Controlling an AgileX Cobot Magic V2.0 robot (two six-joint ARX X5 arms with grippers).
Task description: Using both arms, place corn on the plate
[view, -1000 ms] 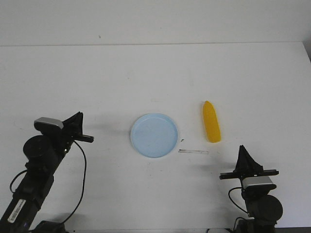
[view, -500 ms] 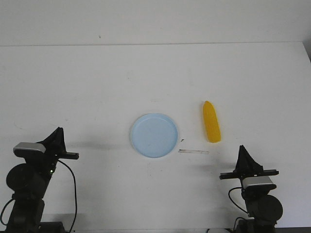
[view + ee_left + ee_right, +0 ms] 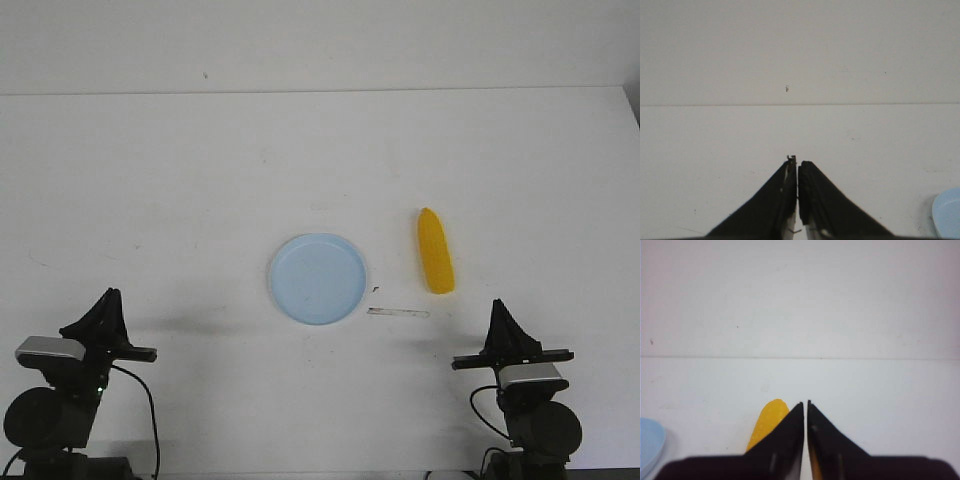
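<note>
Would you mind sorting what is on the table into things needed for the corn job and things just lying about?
Needed: the corn, the plate, the left gripper, the right gripper.
Lying about: a thin pale strip, a small dark speck.

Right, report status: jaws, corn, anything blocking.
Left gripper shut, empty, parked near table edge. Right gripper shut, empty, parked. Corn on table, right of plate, not touching. Path unobstructed; thin strip below corn.
</note>
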